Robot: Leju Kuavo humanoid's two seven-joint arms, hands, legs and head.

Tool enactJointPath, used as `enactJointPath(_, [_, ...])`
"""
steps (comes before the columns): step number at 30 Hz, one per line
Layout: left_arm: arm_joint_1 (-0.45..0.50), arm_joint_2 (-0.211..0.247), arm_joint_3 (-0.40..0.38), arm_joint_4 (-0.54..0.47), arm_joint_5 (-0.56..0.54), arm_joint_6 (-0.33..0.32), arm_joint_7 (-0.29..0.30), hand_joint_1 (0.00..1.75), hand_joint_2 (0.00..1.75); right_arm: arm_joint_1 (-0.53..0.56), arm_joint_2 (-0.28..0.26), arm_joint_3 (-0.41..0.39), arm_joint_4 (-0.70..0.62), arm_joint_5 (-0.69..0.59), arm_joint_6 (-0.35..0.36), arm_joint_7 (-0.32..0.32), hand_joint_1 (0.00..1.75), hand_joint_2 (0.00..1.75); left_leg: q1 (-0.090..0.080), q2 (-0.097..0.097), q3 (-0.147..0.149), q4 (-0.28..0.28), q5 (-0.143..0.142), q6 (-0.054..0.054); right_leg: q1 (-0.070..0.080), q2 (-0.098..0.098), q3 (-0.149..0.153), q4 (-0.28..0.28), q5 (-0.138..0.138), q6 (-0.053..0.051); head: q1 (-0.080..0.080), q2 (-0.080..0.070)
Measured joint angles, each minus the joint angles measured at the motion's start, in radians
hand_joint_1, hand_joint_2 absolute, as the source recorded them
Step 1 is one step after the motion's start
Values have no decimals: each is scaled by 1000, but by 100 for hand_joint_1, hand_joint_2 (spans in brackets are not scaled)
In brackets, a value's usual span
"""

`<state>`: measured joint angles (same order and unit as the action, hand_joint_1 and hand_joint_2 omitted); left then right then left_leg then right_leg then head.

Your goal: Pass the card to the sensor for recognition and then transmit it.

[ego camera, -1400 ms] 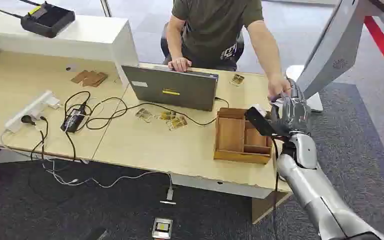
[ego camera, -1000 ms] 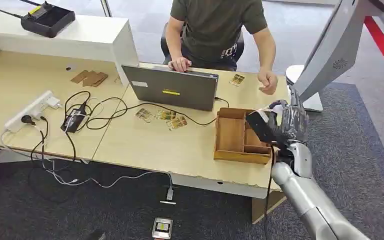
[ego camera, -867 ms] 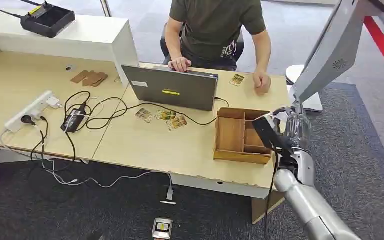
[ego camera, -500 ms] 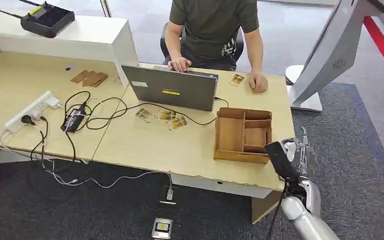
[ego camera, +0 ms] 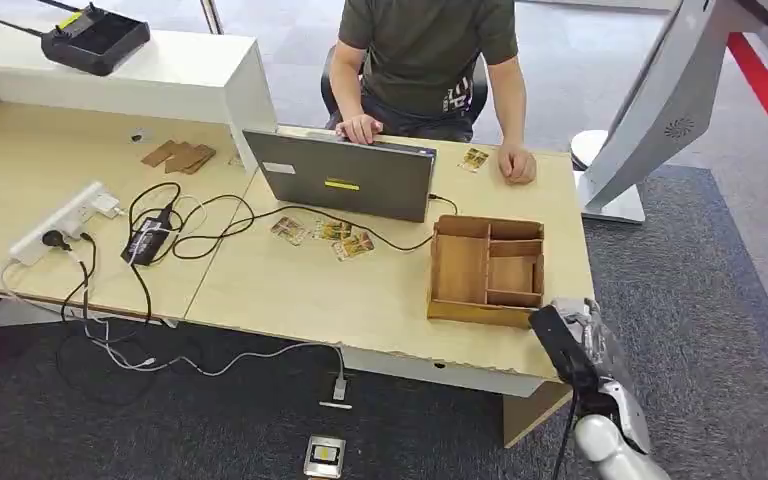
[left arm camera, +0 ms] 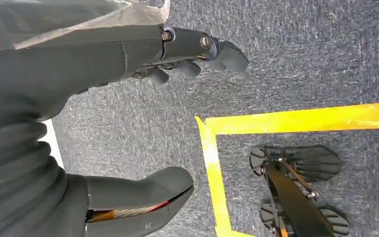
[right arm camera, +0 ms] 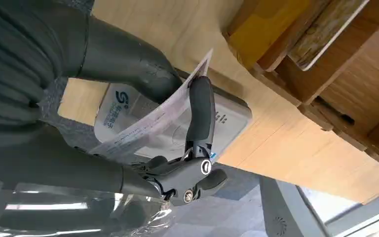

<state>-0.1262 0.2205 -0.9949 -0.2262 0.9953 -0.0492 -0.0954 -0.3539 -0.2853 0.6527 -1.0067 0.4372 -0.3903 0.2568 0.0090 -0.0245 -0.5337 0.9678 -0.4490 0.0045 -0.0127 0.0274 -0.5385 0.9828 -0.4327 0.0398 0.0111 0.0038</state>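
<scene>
Right wrist view: right hand fingers pinch card over sensor, at desk edge.

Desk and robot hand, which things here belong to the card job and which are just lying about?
For the job: card, pinched in the right hand; white sensor beneath it.
Lying about: laptop, wooden tray, loose cards, power strip.

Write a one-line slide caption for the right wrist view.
Right hand pinches a card over the white sensor on the desk edge, beside the wooden tray.
</scene>
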Motion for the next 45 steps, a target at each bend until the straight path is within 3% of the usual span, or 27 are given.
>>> enactJointPath(5, [3, 0, 0, 0, 0, 0, -3, 0, 175, 10, -8, -1, -22, 72, -5, 48, 175, 175, 0, 0, 0, 0, 0, 0, 0, 0, 0, 0, 0, 0, 0, 0])
enactJointPath(11, [7, 1, 0, 0, 3, 0, -5, 0, 175, 35, -34, -18, -137, 195, -7, 132, 175, 175, 0, 0, 0, 0, 0, 0, 0, 0, 0, 0, 0, 0, 0, 0])
enactJointPath(18, [10, 3, 0, 0, 2, 0, -16, 0, 175, 53, -63, -40, -284, 280, -29, 149, 175, 175, 0, 0, 0, 0, 0, 0, 0, 0, 0, 0, 0, 0, 0, 0])
enactJointPath(24, [0, 3, 0, 0, -23, -13, -13, 0, 175, 38, -66, -55, -408, 284, 71, 143, 175, 175, 0, 0, 0, 0, 0, 0, 0, 0, 0, 1, 0, 0, 0, 0])
enactJointPath(36, [-38, 2, -11, 0, -69, -33, 25, 0, 175, -85, 3, -51, -396, 173, 133, 31, 175, 175, 0, -1, -1, 0, 1, -1, 0, 0, 0, 2, 0, 0, 0, 0])
enactJointPath(45, [-97, -10, -36, 0, -134, -57, 71, 0, 175, -294, 109, 3, -240, 235, 170, 48, 175, 175, 0, -1, -2, 0, 3, -2, 0, 0, -1, 3, 1, -1, 0, 0])
